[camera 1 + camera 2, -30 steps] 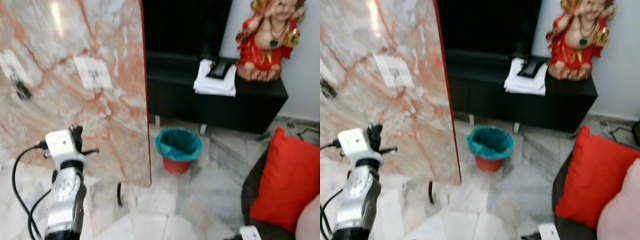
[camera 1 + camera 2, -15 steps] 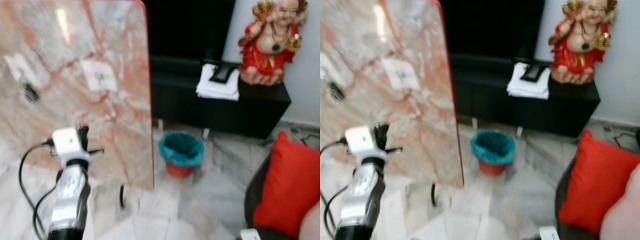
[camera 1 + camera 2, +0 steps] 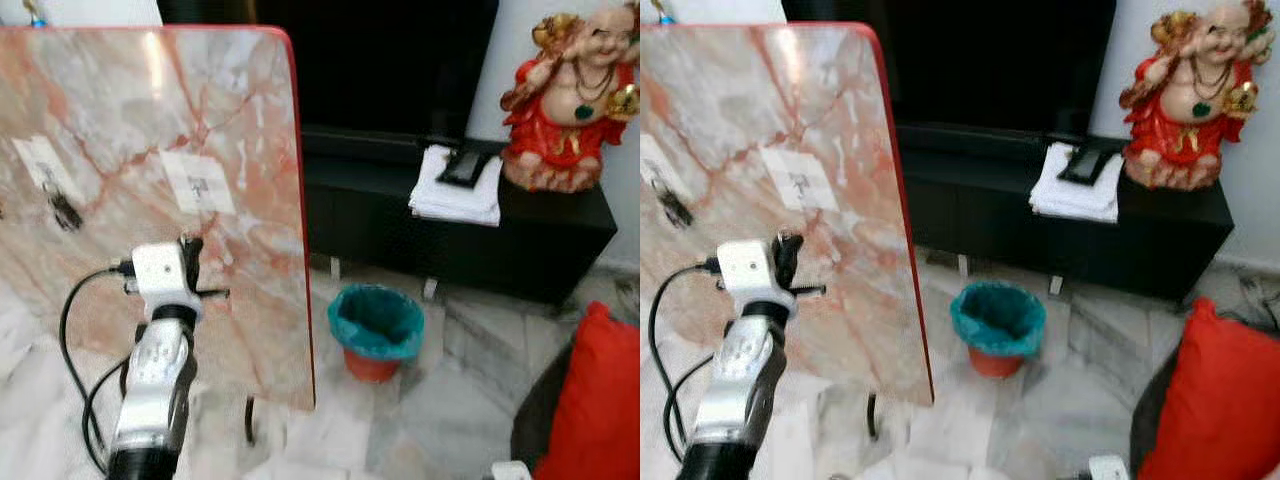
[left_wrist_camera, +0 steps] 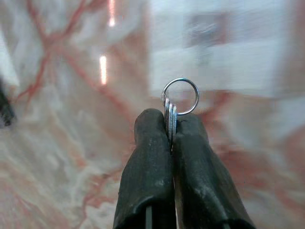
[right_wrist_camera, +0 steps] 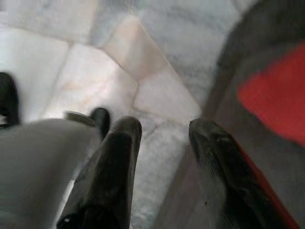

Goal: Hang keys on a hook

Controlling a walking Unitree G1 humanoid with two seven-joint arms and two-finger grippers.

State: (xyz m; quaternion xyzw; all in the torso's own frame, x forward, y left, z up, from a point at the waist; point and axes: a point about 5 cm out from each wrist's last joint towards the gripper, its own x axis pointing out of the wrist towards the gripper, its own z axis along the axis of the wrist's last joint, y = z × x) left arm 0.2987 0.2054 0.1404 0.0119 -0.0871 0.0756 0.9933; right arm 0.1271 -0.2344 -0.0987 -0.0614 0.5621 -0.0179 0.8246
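An upright pink marble board [image 3: 150,200] carries two white stick-on hooks. One hook [image 3: 197,182] is near the middle. The other hook [image 3: 40,165], at the left, has a dark item [image 3: 65,212] hanging from it. My left gripper [image 3: 190,265] is raised in front of the board, a little below the middle hook. In the left wrist view this gripper [image 4: 170,119] is shut on the keys, and their silver ring [image 4: 180,97] sticks out past the fingertips toward a blurred white hook plate [image 4: 214,57]. My right gripper [image 5: 164,131] hangs open over the floor.
A teal-lined bin [image 3: 376,322] stands on the marble floor right of the board. Behind it is a low black cabinet [image 3: 470,245] with a white stack [image 3: 455,195] and a red figurine [image 3: 570,100]. A red cushion [image 3: 595,400] lies at the lower right.
The whole picture has shifted right and down, so the camera has moved. My left gripper now stands closer beneath the middle hook, with the keys still in it.
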